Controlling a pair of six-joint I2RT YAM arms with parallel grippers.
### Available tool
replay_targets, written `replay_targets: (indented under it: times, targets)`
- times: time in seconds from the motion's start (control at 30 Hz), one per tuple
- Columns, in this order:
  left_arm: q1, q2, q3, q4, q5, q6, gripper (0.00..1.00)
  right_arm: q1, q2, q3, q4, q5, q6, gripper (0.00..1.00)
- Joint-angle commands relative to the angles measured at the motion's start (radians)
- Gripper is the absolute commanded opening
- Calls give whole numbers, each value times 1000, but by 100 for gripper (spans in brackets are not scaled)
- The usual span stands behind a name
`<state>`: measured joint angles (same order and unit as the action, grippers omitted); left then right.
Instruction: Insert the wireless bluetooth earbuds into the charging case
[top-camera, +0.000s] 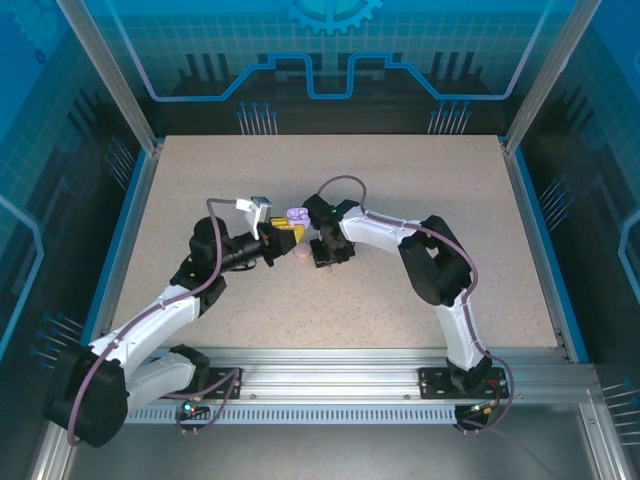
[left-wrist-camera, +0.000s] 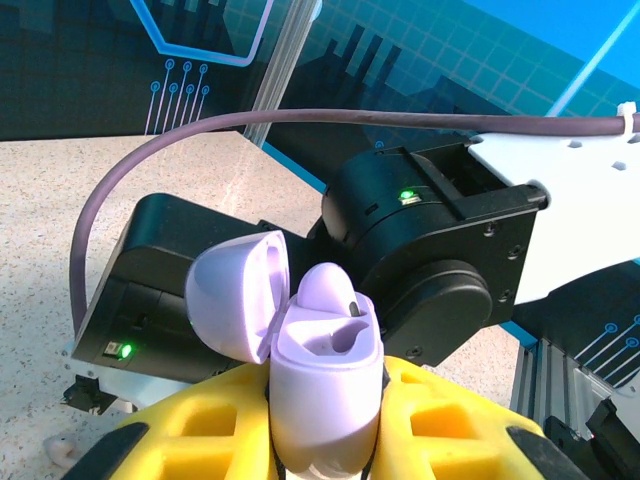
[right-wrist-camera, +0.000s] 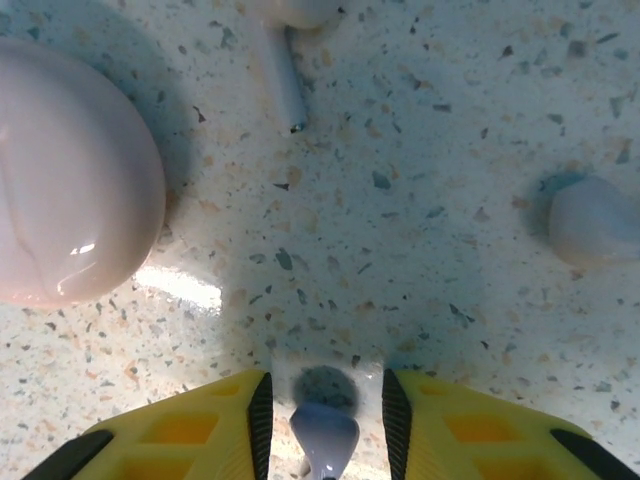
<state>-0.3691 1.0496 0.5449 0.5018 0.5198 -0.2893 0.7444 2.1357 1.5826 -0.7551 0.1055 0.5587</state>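
**Handling.** Each of the earbuds is tiny and looks light, hard-shelled and glossy, so it will likely skid or pop out of an off-centre pinch. Take hold across the rounded head and leave the stem free to drop into its socket. Light force should do.

**Position.** The right gripper (right-wrist-camera: 325, 385) points down at the table (right-wrist-camera: 430, 300). Its jaws stand apart, astride one lilac earbud (right-wrist-camera: 324, 437) with a sliver of gap on each side, so no grip is evident. The left gripper (left-wrist-camera: 325, 430) is clamped on the body of the purple charging case (left-wrist-camera: 325, 375). The lid (left-wrist-camera: 238, 295) is hinged open and the case is held clear of the table.

**Count.**
- Earbuds — four:
  - the one between the right jaws
  - a pale stemmed bud (right-wrist-camera: 283, 65) lying beyond them
  - a third bud (right-wrist-camera: 595, 222) off to the side, hue hard to tell
  - what looks like one seated bud (left-wrist-camera: 325, 290) in the purple case
- Cases — two:
  - the purple one, held
  - a pink case (right-wrist-camera: 70, 190), apparently closed, on the table near the right gripper
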Motion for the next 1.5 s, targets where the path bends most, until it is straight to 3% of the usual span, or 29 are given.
replay_targets:
  times: [0.0, 0.27, 1.47]
  targets:
    - [7, -17, -11, 23, -11, 4, 5, 19, 29, 37, -48, 44, 20, 36]
    - [7, -19, -12, 24, -11, 3, 5, 38, 53, 66, -93, 94, 21, 35]
    - [7, -30, -18, 26, -16, 5, 5, 59, 86, 77, -113, 104, 24, 28]
